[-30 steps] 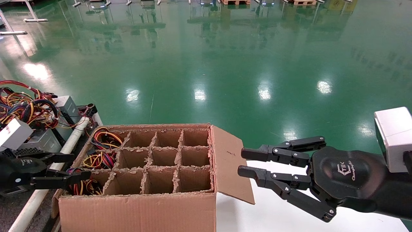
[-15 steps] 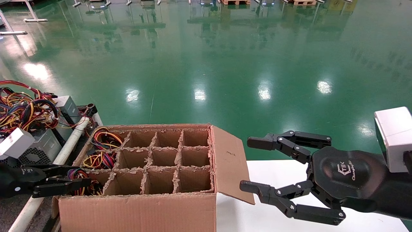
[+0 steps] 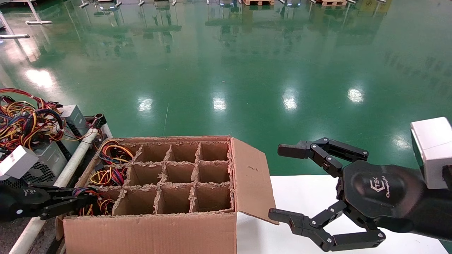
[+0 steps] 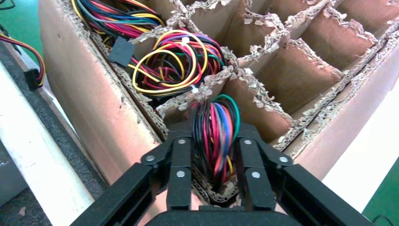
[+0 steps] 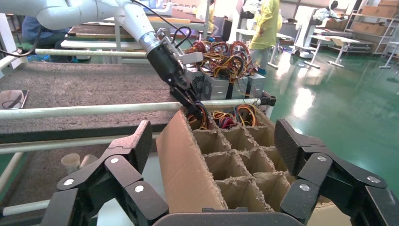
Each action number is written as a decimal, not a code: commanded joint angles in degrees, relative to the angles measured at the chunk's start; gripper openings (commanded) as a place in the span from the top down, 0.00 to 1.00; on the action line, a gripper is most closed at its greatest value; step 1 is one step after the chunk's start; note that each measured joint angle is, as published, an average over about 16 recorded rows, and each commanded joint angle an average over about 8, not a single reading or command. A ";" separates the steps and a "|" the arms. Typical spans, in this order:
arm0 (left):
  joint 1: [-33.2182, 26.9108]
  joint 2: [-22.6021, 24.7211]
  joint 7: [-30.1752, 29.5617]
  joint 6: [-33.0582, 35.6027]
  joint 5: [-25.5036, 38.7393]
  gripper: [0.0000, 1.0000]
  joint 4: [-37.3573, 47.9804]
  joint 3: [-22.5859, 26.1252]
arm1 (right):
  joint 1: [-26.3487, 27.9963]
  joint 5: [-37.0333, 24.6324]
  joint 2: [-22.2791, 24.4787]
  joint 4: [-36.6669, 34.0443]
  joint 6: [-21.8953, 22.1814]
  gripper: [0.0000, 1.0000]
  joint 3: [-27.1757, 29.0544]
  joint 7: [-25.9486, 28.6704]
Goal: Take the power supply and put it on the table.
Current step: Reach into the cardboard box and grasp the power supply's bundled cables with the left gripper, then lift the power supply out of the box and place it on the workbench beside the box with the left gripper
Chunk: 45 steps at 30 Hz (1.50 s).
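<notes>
The power supply's body is hidden down in the near-left cell of a divided cardboard box (image 3: 152, 229). Only its bundle of red, black, blue and yellow wires (image 4: 219, 113) shows, sticking up out of the cell. My left gripper (image 3: 90, 201) reaches into that cell and is shut on the bundle, as the left wrist view shows (image 4: 214, 129). The table (image 3: 9, 229) is the dark grey surface left of the box, edged by a white tube (image 3: 70, 165). My right gripper (image 3: 279, 181) hangs open beside the box's right flap, holding nothing.
Several grey power supplies (image 3: 46, 158) with tangled wires lie on the table's far end. Two more cells along the box's left side hold wire bundles (image 3: 106, 174). The box stands on a glossy white tabletop (image 3: 303, 190). Green floor lies beyond.
My left gripper's fingers have closed on the wire bundle in the near-left cell. My right gripper's fingers have spread from nearly together to wide open.
</notes>
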 commanded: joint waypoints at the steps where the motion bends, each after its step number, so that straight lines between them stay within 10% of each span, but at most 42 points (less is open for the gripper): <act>1: 0.21 0.09 0.40 -0.12 0.06 1.00 0.32 0.04 | 0.00 0.00 0.00 0.00 0.00 0.00 0.00 0.00; 15: -5.25 -1.66 -2.42 3.52 -2.50 1.00 1.99 -1.70 | 0.00 0.00 0.00 0.00 0.00 0.00 0.00 0.00; 34: -28.15 -4.16 -12.64 5.76 -7.40 1.00 5.90 0.39 | 0.00 0.00 0.00 0.00 0.00 0.00 0.00 0.00; 45: -44.42 -1.40 -8.43 -8.31 0.84 1.00 17.58 1.66 | 0.00 0.00 0.00 0.00 0.00 0.00 0.00 0.00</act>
